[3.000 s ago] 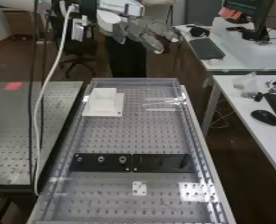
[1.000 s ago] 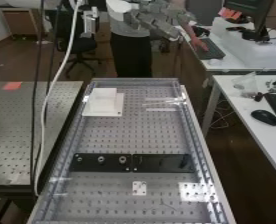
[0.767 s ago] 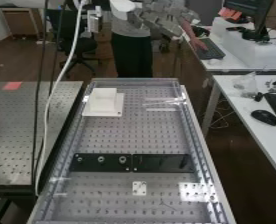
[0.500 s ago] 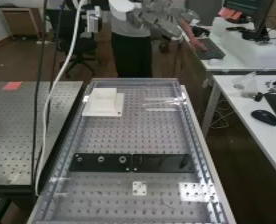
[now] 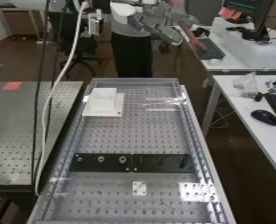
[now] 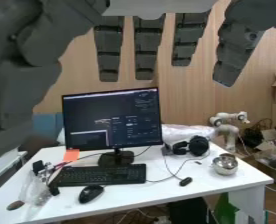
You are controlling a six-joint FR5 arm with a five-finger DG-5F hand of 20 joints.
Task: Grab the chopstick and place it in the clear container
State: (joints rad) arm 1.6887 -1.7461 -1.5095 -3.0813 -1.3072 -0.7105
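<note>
In the high view, from the left, a red square (image 5: 11, 85) lies on a perforated table (image 5: 15, 130), and a white cable (image 5: 50, 100) hangs down over the gap beside the bench (image 5: 115, 135). On this bench, near its far left corner, a square white piece (image 5: 103, 102) stands upon its flat base. Nearer, a black strip (image 5: 101, 162) with small round fittings lies across the bench, and a small white plate (image 5: 139, 188) lies before it. The hand (image 5: 155, 22) is high up, above the bench and well apart from it. The wrist view shows its state well: the fingers (image 6: 147, 55) are straight and spread, with gaps between them. Near the far right corner of the bench lies a clear, shiny thing (image 5: 163, 102); perhaps it is the container with the chopstick in or beside it, but I cannot tell these apart. Further right, a black mouse (image 5: 264, 117) is on a white desk (image 5: 232, 107). The wrist view gives more of the room: a monitor (image 6: 112, 120), a keyboard (image 6: 105, 175) before it, headphones (image 6: 192, 146) and a round metal bowl (image 6: 225, 164).
</note>
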